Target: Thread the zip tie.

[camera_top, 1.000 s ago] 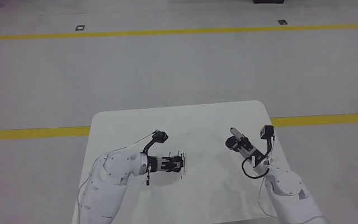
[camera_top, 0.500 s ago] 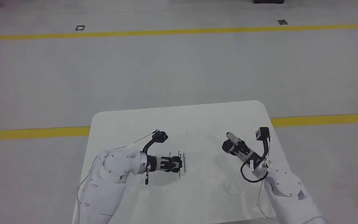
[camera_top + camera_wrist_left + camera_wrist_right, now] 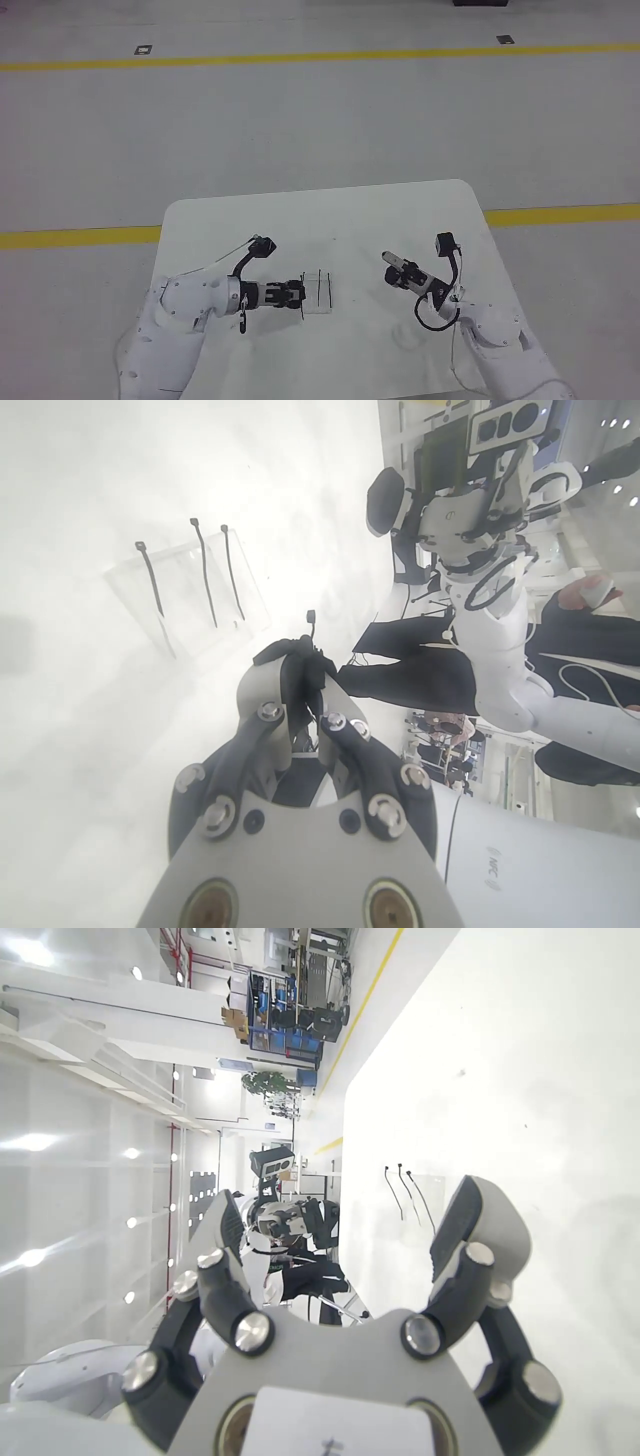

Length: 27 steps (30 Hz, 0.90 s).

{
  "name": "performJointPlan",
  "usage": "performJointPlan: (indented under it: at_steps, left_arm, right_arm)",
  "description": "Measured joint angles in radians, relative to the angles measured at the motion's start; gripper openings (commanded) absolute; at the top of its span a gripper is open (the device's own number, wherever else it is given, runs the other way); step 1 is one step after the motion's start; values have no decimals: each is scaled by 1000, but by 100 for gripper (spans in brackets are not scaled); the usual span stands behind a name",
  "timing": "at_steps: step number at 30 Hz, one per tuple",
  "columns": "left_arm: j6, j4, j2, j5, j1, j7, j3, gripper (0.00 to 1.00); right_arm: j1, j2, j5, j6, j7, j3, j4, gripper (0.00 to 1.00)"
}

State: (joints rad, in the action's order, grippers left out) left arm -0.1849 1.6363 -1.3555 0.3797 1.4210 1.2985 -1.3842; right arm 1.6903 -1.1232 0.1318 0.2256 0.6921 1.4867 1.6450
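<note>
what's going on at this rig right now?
Left hand is shut on one black zip tie, its head poking out of the grip, next to a clear tray where three more zip ties lie side by side. Right hand is open and empty above the table. No threaded loop visible yet.

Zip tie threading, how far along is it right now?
Done: one zip tie looks picked up, pinched in the shut left gripper with its head poking out. In hand: that tie, held clear of the three spare ties on the clear sheet. Left: the threading itself; no loop shows, and the right gripper is open and empty.
</note>
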Motion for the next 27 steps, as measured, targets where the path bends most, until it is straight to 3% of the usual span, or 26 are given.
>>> performJointPlan:
  at_steps: [10, 15, 18, 20, 25, 27]
  left_arm:
    - [9, -9, 2, 1, 1, -22, 5, 0]
    - [19, 7, 18, -122, -6, 6, -40, 0]
    - [-10, 40, 29, -201, -2, 29, -72, 0]
    - [-52, 58, 37, -251, 3, 48, -88, 0]
    - [-129, 74, 54, -337, 17, 72, -107, 0]
    - [-135, 77, 55, -351, 17, 78, -107, 0]
  right_arm:
    - [0, 0, 1, 0, 0, 0, 1, 100]
    - [0, 0, 1, 0, 0, 0, 1, 100]
    - [0, 0, 1, 0, 0, 0, 1, 100]
    - [0, 0, 1, 0, 0, 0, 1, 100]
    - [0, 0, 1, 0, 0, 0, 1, 100]
    - [0, 0, 1, 0, 0, 0, 1, 100]
